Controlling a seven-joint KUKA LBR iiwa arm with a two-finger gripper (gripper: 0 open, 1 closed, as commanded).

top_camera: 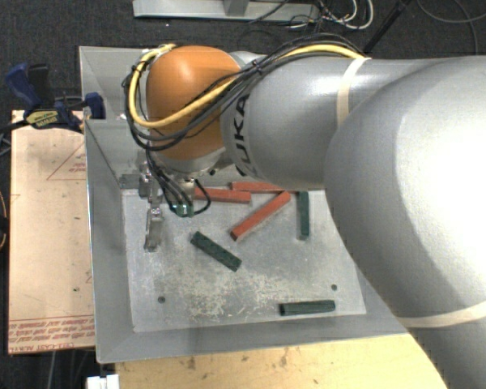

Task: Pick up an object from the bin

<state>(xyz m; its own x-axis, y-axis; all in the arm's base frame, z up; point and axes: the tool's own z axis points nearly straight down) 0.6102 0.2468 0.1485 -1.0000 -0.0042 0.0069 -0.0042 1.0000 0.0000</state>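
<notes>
Apparently nothing is lifted yet; the claw (153, 232) hangs low, its spread impossible to tell, a dark green bar (215, 251) nearby.

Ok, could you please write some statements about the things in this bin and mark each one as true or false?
1. The gripper is over the left part of the bin. True.
2. Every stick in the bin is dark green. False: the red-brown sticks lie near the middle, and the others are dark green.
3. One dark green stick lies alone near the bin's edge at the bottom of the view. True.
4. The slanted dark green stick lies on top of a red-brown one. False: it lies apart from them on the bare floor, to the right of the gripper.
</notes>
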